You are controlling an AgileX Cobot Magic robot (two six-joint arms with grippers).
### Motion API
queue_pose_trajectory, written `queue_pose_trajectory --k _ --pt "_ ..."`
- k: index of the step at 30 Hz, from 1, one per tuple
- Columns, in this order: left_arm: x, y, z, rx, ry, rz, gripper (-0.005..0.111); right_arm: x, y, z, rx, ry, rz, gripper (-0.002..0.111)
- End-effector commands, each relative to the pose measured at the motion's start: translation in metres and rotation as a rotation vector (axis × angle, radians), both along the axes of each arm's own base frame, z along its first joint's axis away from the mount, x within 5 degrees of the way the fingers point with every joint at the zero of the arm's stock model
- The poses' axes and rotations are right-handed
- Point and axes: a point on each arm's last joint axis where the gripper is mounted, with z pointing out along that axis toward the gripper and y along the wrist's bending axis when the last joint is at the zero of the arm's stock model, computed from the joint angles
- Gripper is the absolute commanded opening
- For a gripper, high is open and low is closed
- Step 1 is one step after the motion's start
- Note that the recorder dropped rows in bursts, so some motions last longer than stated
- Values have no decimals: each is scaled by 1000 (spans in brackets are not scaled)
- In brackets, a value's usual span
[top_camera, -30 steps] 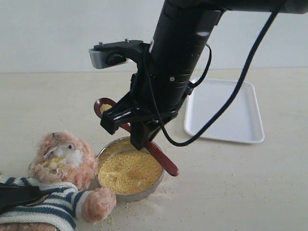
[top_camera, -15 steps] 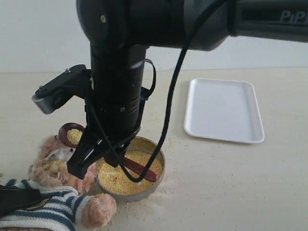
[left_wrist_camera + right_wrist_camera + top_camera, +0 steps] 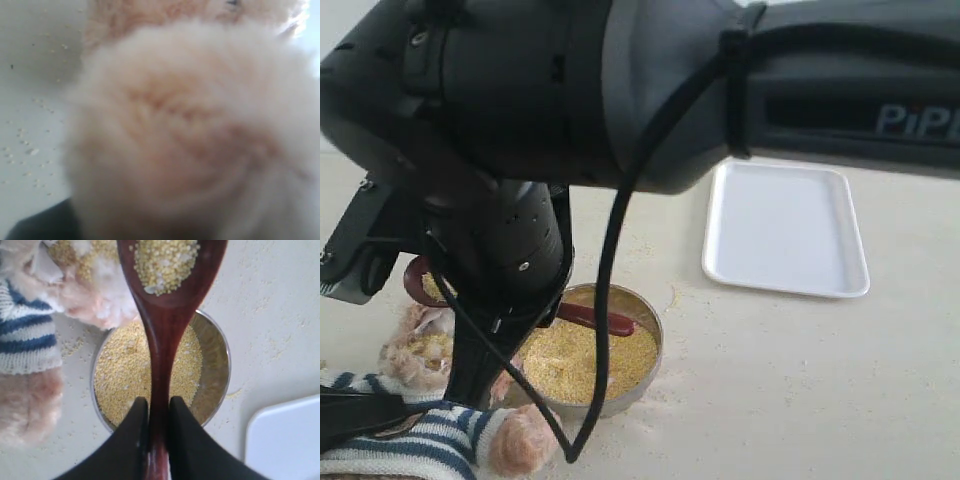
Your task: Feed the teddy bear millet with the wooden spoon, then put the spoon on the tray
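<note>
Your right gripper [image 3: 158, 407] is clamped on the slim handle of the wooden spoon [image 3: 161, 335]. Both fingers [image 3: 132, 440] press against the handle, with only its width between them. The spoon runs straight out ahead of the fingertips with its hollow facing up, and it carries a small heap of millet [image 3: 162, 262].

Under the handle, just ahead of the fingertips, sits the steel bowl [image 3: 220, 365], with more millet spread across its floor. The teddy bear [image 3: 95, 295] lies past the steel bowl and to one side of the spoon's loaded end. Its whitish muzzle fur, dusted with grains, is just beside the spoon's edge, but you cannot tell whether they touch. The bear's striped sleeve and paw lie alongside the steel bowl.

The tray [image 3: 287, 440] is on the other side of your gripper from the bear, apart from the steel bowl and well apart from the spoon. Loose grains dot the table [image 3: 270, 300] around the steel bowl.

Your left gripper [image 3: 365, 408] shows only as a dark shape across the bear's sweater. Its wrist camera is filled with blurred fur, so you cannot tell whether its jaws are apart or together.
</note>
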Motion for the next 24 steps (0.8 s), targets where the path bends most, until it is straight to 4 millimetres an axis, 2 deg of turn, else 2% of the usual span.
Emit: queue_pose_trajectory --k 1,8,15,19,24 --pt "-1 -3 3 -40 -20 -19 5 -1 7 -1 25 -37 1 0" --pt "-1 -3 3 -39 -22 -20 5 4 12 -17 -13 -60 2 0" --pt "0 -2 4 -40 -24 -11 5 7 12 -16 -29 -100 15 0" --pt "0 -2 4 -39 -26 -10 5 2 16 -14 -80 -175 97 0" --pt "1 -2 4 -40 -27 -4 5 -1 20 -32 -162 -169 106 0"
